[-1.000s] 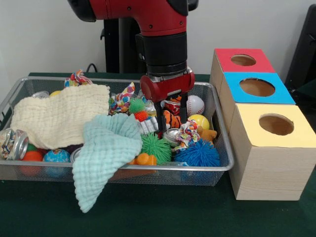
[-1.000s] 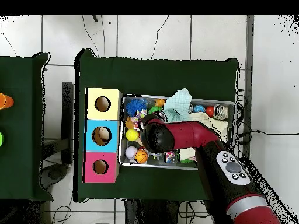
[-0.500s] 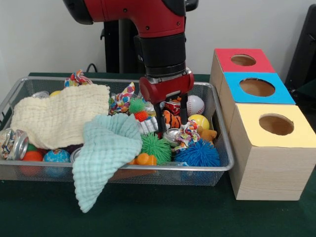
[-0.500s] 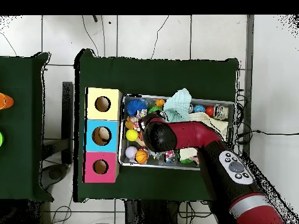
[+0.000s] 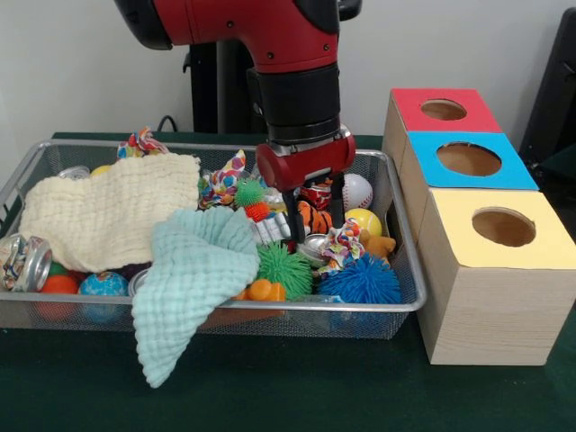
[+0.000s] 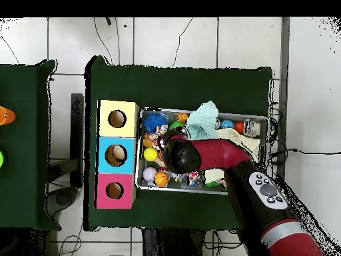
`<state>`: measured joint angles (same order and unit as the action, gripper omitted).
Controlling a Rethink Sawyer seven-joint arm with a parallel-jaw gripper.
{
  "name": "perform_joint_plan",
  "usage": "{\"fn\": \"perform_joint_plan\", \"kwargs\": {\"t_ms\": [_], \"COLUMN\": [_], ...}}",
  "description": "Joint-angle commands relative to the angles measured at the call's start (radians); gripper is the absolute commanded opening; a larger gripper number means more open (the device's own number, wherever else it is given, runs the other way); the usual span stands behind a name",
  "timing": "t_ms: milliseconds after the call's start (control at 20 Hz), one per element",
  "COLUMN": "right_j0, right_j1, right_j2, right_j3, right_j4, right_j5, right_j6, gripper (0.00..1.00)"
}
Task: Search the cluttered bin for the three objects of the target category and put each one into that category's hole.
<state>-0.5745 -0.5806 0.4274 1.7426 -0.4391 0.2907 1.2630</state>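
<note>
The silver wire-mesh bin [image 5: 270,307] is full of toys and cloths; it also shows in the overhead view [image 6: 141,150]. Three knotted fabric bundles show: one [image 5: 340,244] at the front right beside a blue spiky ball, one [image 5: 223,179] in the middle behind the cloths, one [image 5: 141,141] on the far rim. My gripper [image 5: 314,214] hangs open over the middle right of the bin, its fingers either side of an orange striped toy [image 5: 312,219], just above and left of the first bundle. In the overhead view the arm [image 6: 200,155] hides the gripper.
Three wooden boxes with holes stand right of the bin: red [image 5: 423,121], blue [image 5: 508,171], yellow [image 5: 549,252]. A cream cloth [image 5: 112,211] and a teal cloth [image 5: 193,270] cover the left half. Green [image 5: 283,268] and blue [image 5: 360,281] spiky balls, a baseball [image 5: 356,191] and a can [image 5: 27,261] lie about.
My gripper has shifted a little to the right over the bin and stays open. Nothing in the bin has moved.
</note>
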Motion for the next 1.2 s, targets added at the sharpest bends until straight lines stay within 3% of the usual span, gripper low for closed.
{"fn": "perform_joint_plan", "kwargs": {"t_ms": [50,750,1200], "right_j0": [0.009,0.071,0.101], "right_j1": [0.035,0.070,0.091], "right_j2": [0.028,-0.064,-0.125], "right_j3": [-0.010,-0.046,-0.064], "right_j4": [0.023,-0.001,-0.024], "right_j5": [0.020,-0.025,0.017], "right_j6": [0.117,0.152,0.135], "gripper": [1.00,1.00,1.00]}}
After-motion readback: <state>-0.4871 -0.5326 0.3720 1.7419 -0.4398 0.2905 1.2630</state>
